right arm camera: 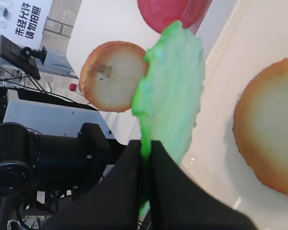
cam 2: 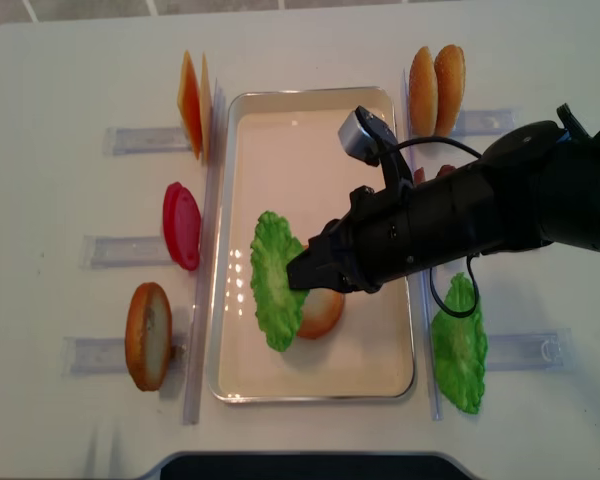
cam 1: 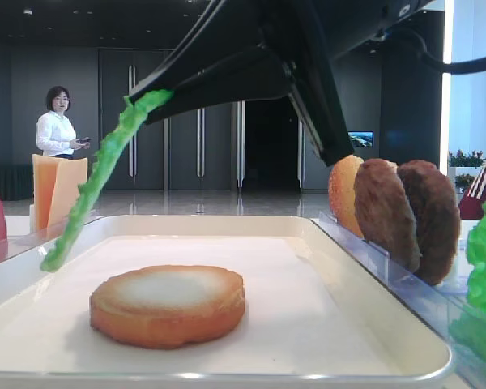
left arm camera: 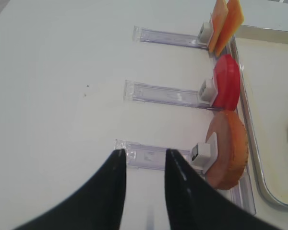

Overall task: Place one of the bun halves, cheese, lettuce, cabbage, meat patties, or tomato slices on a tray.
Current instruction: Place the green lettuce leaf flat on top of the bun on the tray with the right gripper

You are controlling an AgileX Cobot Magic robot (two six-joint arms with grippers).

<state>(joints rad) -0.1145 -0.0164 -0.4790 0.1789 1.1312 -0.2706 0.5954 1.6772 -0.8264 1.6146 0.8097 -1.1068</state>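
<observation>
My right gripper [cam 2: 302, 272] is shut on the edge of a bright green ruffled lettuce leaf [cam 2: 273, 280]. The leaf hangs tilted over the left side of the white tray [cam 2: 280, 120]. In the low exterior view the lettuce [cam 1: 105, 166] slants down to the tray's left rim and is clear of the tray floor. A bun half [cam 1: 168, 304] lies flat on the tray with its pale face up, just right of the leaf. The wrist view shows the right gripper [right arm camera: 147, 148] pinching the lettuce [right arm camera: 170, 91]. My left gripper [left arm camera: 143, 155] is open and empty over the bare table, on the near side of the racks.
Clear racks left of the tray hold cheese [cam 2: 191, 100], a red tomato slice [cam 2: 181, 225] and a bun half [cam 2: 148, 335]. On the right stand bun halves [cam 2: 437, 88], two meat patties [cam 1: 405, 215] and another lettuce leaf [cam 2: 460, 345]. A person [cam 1: 58, 121] stands far behind.
</observation>
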